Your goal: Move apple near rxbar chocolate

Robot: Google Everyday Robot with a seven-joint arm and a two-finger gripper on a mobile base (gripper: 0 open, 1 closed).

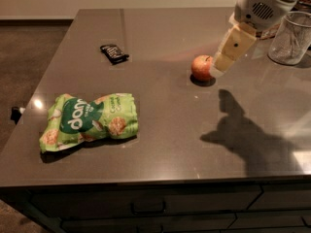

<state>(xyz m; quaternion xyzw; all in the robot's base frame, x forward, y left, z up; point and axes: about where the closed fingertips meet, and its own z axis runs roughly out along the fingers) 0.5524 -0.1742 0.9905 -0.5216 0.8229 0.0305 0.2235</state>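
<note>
The red-orange apple (200, 68) sits on the dark grey counter (165, 125), right of centre. The rxbar chocolate (114, 53), a small flat black-wrapped bar, lies at the far left, well apart from the apple. My gripper (218, 70) reaches down from the upper right on a white arm, and its cream tip looks right beside the apple's right side, but is well above the counter. It does not touch the apple.
A large green snack bag (90, 121) lies at the front left. A clear glass container (290, 38) stands at the far right, behind the arm. The counter's front edge runs above dark drawers (146, 208). The arm's shadow falls at the front right.
</note>
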